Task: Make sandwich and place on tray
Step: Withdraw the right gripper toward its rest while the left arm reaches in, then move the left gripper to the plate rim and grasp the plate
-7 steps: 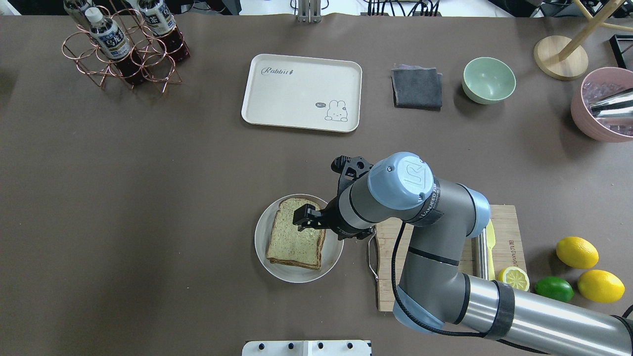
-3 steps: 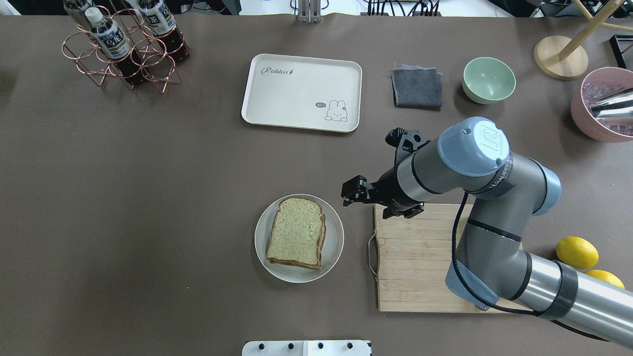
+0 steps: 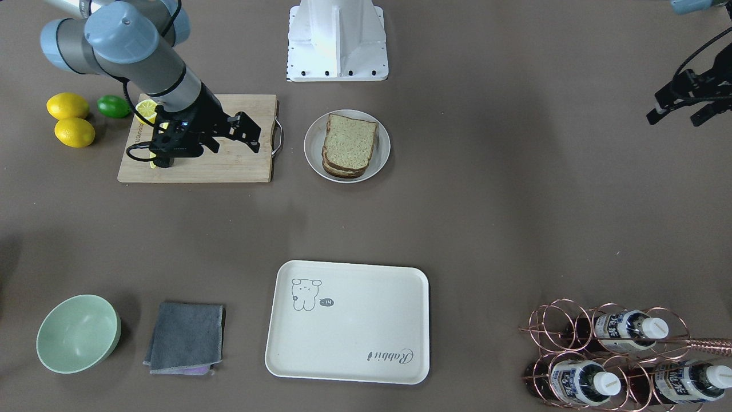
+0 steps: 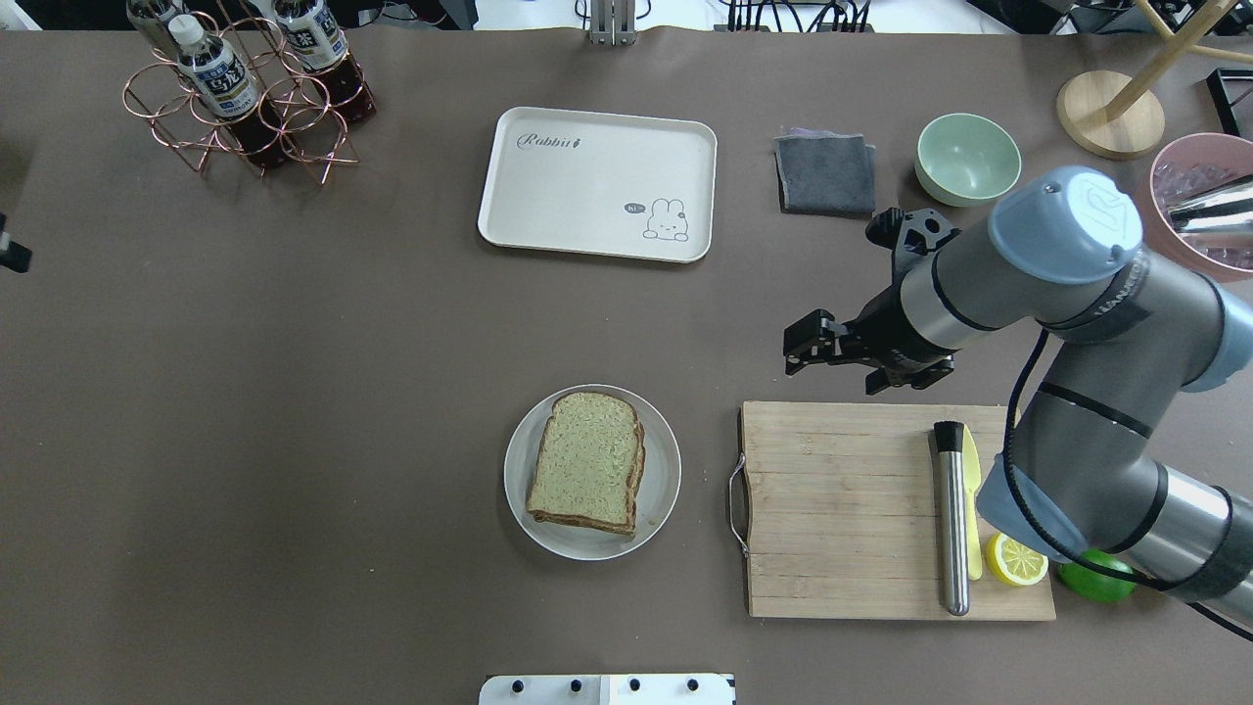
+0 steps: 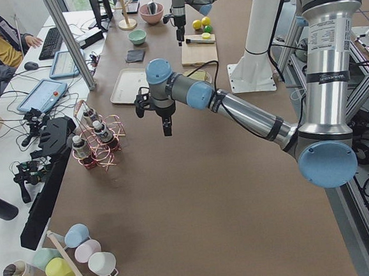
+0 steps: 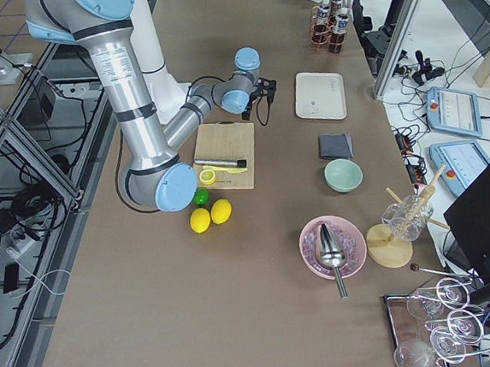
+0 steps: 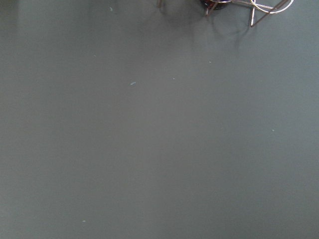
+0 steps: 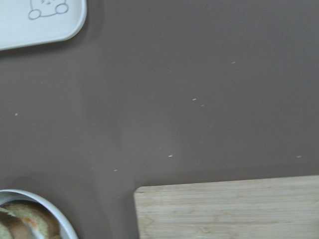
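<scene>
The sandwich (image 4: 587, 475) lies on a round white plate (image 4: 662, 490) near the table's front middle; its top bread slice faces up and the egg is hidden between the slices. It also shows in the front-facing view (image 3: 349, 143) and at the lower left of the right wrist view (image 8: 20, 219). The cream tray (image 4: 597, 181) lies bare at the far middle. My right gripper (image 4: 789, 354) is open and empty, above the table just beyond the cutting board. My left gripper (image 3: 673, 121) is open and empty, far off to the left side.
A wooden cutting board (image 4: 842, 509) right of the plate carries a metal-handled tool (image 4: 951, 519) and a lemon half (image 4: 1016, 558). A grey cloth (image 4: 825, 174), green bowl (image 4: 967, 157), pink bowl (image 4: 1189, 245) and bottle rack (image 4: 245, 98) stand along the far side.
My right gripper has drawn away from the sandwich, moving right and farther out past the board's far edge. The sandwich stays on the plate.
</scene>
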Robot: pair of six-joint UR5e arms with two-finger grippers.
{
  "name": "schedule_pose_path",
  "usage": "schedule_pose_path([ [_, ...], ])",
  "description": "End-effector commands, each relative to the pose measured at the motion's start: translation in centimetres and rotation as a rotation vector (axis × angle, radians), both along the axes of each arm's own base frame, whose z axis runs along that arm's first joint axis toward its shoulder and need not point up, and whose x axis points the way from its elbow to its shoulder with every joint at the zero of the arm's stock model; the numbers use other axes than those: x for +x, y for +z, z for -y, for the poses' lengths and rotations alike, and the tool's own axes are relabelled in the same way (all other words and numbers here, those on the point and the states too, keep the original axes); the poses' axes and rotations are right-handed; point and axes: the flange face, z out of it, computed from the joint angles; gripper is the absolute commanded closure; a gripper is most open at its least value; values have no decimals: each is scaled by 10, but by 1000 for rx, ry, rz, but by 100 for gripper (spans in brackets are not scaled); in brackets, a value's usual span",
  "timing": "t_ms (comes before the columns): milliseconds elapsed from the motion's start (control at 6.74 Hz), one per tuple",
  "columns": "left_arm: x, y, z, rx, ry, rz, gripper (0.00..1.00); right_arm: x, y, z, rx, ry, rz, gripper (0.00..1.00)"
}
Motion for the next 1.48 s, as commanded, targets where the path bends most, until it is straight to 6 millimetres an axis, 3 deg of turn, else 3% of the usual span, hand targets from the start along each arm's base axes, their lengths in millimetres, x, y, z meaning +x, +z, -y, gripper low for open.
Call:
schedule_pose_path([
  [0, 65, -41, 1, -1, 65, -30, 5, 64, 57, 18, 61, -62, -59, 0],
  [148, 100, -62, -1, 24, 68, -1, 5, 101, 87, 26, 86, -90, -72, 0],
  [297, 165, -84, -14, 45, 67, 57, 4, 147, 121, 30, 105, -101, -101, 0],
  [445, 206, -104, -30, 37, 79, 53, 3, 186, 145, 31, 109, -109, -127, 0],
  [593, 233, -126, -43, 43, 109, 27, 3, 224, 178, 23, 141, -137, -156, 0],
  [742, 264, -125, -60, 41, 167, 27, 3, 262, 205, 15, 165, -146, -181, 0],
  [890, 305, -131, -63, 99, 154, 54, 3, 286, 219, 11, 175, -165, -202, 0],
  [1038, 343, -126, -68, 145, 151, 25, 5, 300, 232, 3, 170, -173, -212, 0],
  [1335, 383, -100, -64, 193, 173, -38, 11, 320, 248, -9, 176, -177, -223, 0],
])
